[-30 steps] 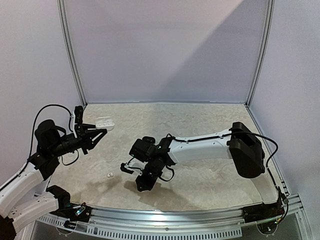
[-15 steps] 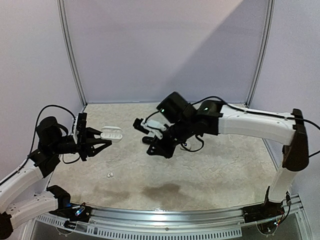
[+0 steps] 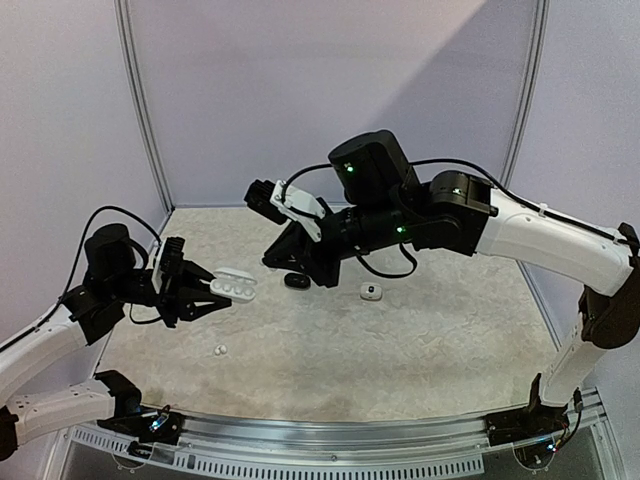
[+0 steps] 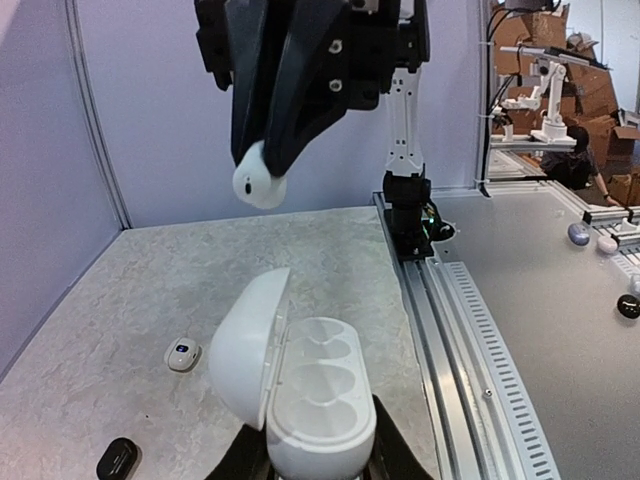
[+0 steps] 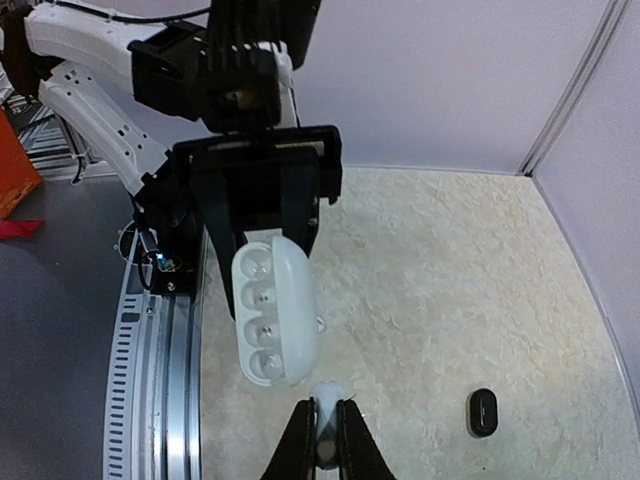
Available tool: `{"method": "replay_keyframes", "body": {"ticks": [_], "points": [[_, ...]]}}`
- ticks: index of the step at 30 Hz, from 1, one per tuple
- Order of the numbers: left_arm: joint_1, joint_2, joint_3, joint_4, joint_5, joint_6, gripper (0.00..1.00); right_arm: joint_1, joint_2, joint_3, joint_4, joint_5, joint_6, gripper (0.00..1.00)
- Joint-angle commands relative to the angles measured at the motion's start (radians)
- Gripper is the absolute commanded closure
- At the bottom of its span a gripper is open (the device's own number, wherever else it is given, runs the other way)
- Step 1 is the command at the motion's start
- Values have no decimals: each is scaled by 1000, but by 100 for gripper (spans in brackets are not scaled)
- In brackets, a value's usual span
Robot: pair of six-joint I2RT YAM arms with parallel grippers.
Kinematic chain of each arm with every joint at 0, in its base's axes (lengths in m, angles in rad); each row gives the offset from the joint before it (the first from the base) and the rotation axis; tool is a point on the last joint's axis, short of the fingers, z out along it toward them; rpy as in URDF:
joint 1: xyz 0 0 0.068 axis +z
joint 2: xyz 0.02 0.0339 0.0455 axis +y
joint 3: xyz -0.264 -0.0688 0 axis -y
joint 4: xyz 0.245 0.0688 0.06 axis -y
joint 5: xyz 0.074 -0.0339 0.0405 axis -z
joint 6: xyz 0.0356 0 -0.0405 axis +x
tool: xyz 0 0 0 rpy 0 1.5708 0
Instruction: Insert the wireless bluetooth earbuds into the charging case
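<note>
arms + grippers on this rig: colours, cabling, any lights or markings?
Both alike: the left arm and right arm have white link shells with black joint housings. Small green LEDs glow on the right arm's joints. The left gripper and right gripper are black with tapered fingers. A white bracket sits behind the right one. A thin black cable loops outside the left arm.

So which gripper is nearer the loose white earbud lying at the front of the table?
Left. The left gripper, clamping the open case, hovers just behind the earbud; the right gripper is raised farther back, pinching another bud.
</note>
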Motion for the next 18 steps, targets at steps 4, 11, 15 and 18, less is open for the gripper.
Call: {"method": "replay_keyframes", "body": {"ticks": [4, 11, 15, 18], "points": [[-15, -1, 25, -16, 4, 33, 100, 43, 57, 88, 39, -57, -71, 100], [-18, -12, 11, 11, -35, 93, 100, 53, 94, 130, 7, -48, -102, 100], [-20, -13, 10, 12, -46, 99, 100, 54, 97, 141, 6, -46, -105, 100], [-24, -14, 7, 17, -61, 105, 100, 56, 107, 157, 6, -42, -112, 100]]}}
